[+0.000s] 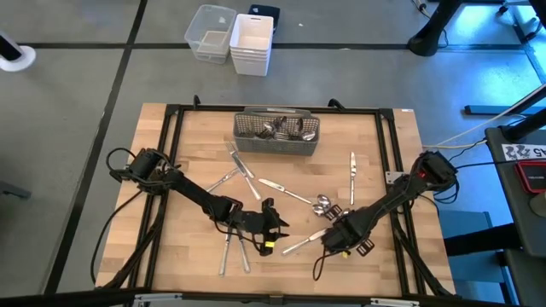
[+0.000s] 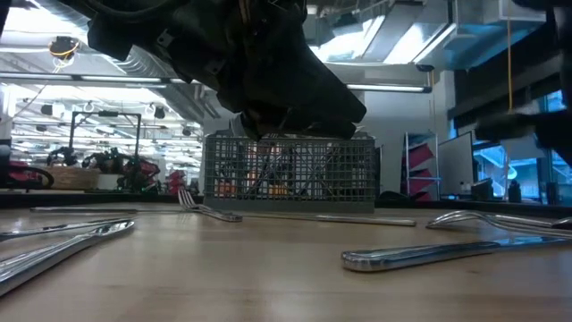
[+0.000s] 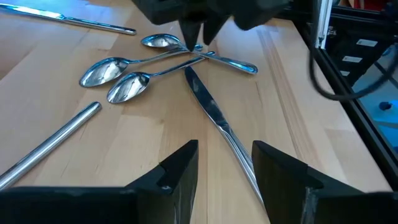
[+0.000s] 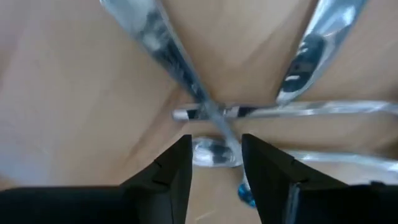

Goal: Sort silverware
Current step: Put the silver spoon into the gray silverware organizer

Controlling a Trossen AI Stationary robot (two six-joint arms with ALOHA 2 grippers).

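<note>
Looking down from the high view, my right claw sits low over crossed silverware on the surface; my left claw waits open nearby. In the right wrist view, my fingers stand apart, holding nothing, straddling overlapped handles. Closing here risks pinching two pieces together.

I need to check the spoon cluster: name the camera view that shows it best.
Left wrist view: three spoons lie in plain sight, handles crossing, beside a knife. High view shows them small; right wrist view only blurred handles; low view nothing clear.
</note>
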